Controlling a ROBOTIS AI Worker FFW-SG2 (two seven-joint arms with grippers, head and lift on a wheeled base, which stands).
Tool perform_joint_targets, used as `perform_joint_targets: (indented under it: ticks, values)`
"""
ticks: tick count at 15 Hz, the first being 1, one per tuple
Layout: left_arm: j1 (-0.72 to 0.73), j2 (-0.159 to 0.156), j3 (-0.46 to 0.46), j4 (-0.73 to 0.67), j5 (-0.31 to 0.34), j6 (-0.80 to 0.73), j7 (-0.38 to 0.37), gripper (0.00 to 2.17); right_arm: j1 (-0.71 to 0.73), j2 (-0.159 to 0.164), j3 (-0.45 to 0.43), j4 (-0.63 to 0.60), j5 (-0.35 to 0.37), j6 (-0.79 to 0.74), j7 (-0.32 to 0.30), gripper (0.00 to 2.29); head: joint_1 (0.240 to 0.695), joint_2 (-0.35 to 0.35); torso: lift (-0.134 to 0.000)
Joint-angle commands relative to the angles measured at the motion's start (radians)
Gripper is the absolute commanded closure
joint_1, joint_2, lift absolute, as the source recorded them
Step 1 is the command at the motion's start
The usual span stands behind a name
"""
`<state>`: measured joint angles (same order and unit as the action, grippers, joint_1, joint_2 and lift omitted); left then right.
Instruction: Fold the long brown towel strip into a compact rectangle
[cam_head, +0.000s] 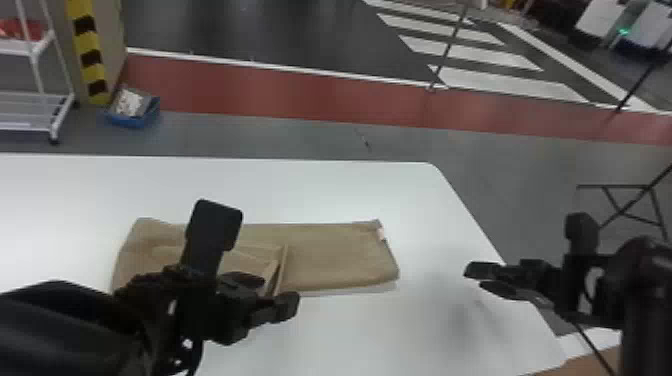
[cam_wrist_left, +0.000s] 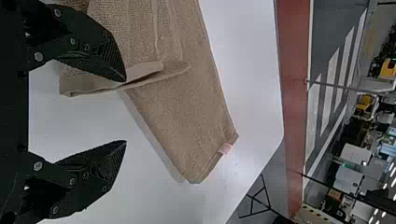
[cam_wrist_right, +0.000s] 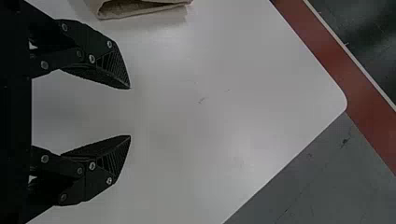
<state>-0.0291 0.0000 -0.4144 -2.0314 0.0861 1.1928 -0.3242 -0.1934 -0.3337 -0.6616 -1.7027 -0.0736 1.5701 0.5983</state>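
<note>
Left tool (cam_wrist_left: 125, 111) is seen with fingers spread, beside the flap (cam_wrist_left: 145, 71) of the towel (cam_head: 340, 255). Long axis is laid left to right on the tabletop (cam_head: 320, 190); right tool (cam_wrist_right: 130, 112), also spread, is placed beyond its right end. For the next fold, left tool is judged nearer.

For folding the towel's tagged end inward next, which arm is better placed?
Right, I think: the open right gripper is out past the tagged end, while the left gripper is by the folded flap.

Towel (cam_head: 345, 255) is lying on tbl (cam_head: 300, 190), L gripper (cam_head: 272, 294) hanging nr its front edge, R gripper (cam_head: 479, 279) to its R; bin (cam_head: 129, 121) sitting behind, L.
</note>
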Motion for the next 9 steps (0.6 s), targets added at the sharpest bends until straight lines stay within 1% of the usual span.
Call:
perform_joint_targets:
  ticks: [1,3,5,6,7,8,9]
  values:
    - [-0.006,-0.003,-0.012,0.02,-0.009,-0.012,0.01,0.49,0.0,0.002,0.002,-0.002,0.0,0.002,0.0,0.6,0.695,-0.35,-0.124]
    - [-0.006,-0.003,0.002,0.014,-0.008,-0.018,0.008,0.49,0.017,0.005,0.01,-0.038,-0.008,0.0,0.002,0.6,0.695,-0.35,-0.124]
    - [-0.006,-0.003,0.055,-0.036,0.014,-0.009,0.007,0.49,0.064,0.028,0.057,-0.169,-0.011,-0.049,0.034,0.6,0.695,-0.35,-0.124]
    - [-0.005,-0.003,0.071,-0.066,0.018,0.0,0.008,0.37,0.074,0.038,0.088,-0.227,-0.011,-0.049,0.04,0.6,0.695,-0.35,-0.124]
    - [0.0,-0.003,0.091,-0.098,0.021,0.012,0.007,0.26,0.075,0.056,0.126,-0.287,-0.008,-0.052,0.057,0.57,0.695,-0.35,-0.124]
    - [0.005,-0.003,0.12,-0.125,0.031,0.012,0.007,0.15,0.084,0.071,0.182,-0.357,0.009,-0.104,0.077,0.49,0.695,-0.35,-0.124]
    - [0.009,-0.003,0.151,-0.133,0.041,0.012,0.008,0.12,0.098,0.078,0.251,-0.405,0.052,-0.169,0.097,0.48,0.695,-0.35,-0.124]
